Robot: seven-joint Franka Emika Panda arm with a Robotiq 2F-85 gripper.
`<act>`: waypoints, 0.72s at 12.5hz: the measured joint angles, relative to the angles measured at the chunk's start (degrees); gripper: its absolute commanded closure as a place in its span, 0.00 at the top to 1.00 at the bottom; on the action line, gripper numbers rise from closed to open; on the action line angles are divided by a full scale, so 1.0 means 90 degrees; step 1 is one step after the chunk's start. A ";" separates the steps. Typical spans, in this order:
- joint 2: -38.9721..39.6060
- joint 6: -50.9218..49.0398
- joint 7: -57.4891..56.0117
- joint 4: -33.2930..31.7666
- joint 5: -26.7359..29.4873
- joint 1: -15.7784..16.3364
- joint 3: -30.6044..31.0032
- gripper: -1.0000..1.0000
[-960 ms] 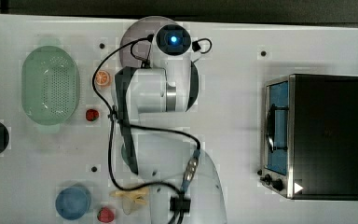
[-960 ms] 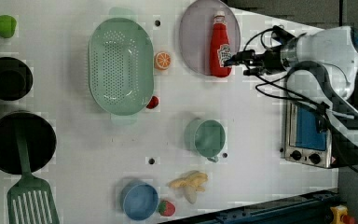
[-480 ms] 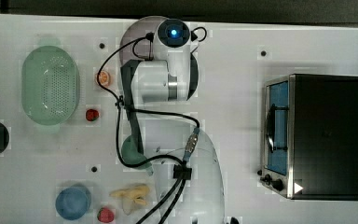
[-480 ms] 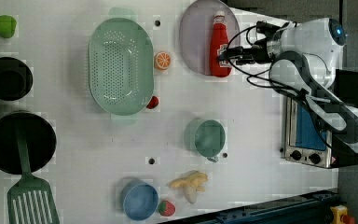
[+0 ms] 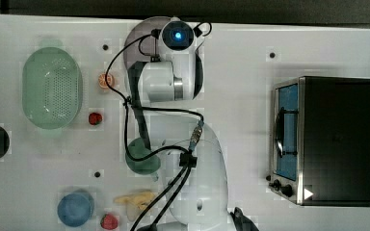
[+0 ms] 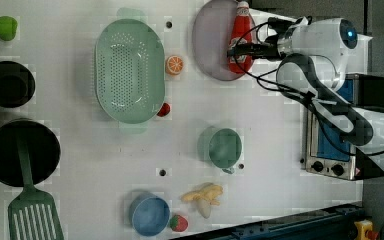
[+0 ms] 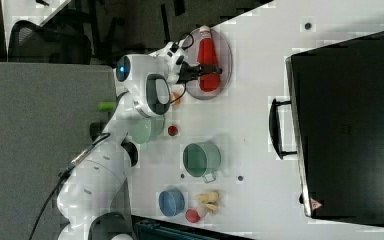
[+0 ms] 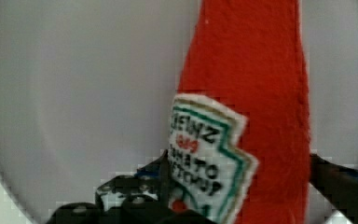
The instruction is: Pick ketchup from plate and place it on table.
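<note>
Claw (image 8: 242, 196) fingers stand spread wide, 1 on each side of the ketchup (image 6: 241, 42), with the labelled lower body of the bottle between them; whether the fingers touch the bottle cannot be told. In the wrist view, 1 dark finger (image 8: 135, 186) sits beside the white label and the other at the opposite red flank. The ketchup lies flat on the plate (image 6: 210, 45), its white cap toward the top edge of the left view and its base near the plate's lower rim. In the right view the claw (image 7: 206, 71) reaches straight down over the ketchup (image 7: 208, 60) from the right view's left, and the plate (image 7: 226, 47) lies near the far desk edge. The desk (image 6: 270, 150) also carries a green colander (image 6: 129, 70), an orange slice (image 6: 174, 64) between colander and plate, a green cup (image 6: 222, 147), a blue cup (image 6: 150, 216), a toaster oven (image 5: 332, 139) and a black pan (image 6: 20, 150) with a green spatula (image 6: 30, 210). In the top view the arm's white wrist housing (image 5: 176, 57) covers most of the plate (image 5: 137, 41).
</note>
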 measured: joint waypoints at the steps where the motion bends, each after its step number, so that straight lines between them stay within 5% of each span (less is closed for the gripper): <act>1: 0.0084 0.0050 -0.0003 0.0012 -0.0005 0.0016 0.0006 0.96; 4: 0.0099 0.0174 -0.0012 0.0019 -0.0047 0.0070 -0.0044 0.60; 9: 0.0059 0.0249 -0.0012 0.0056 -0.0043 0.0070 0.0016 0.59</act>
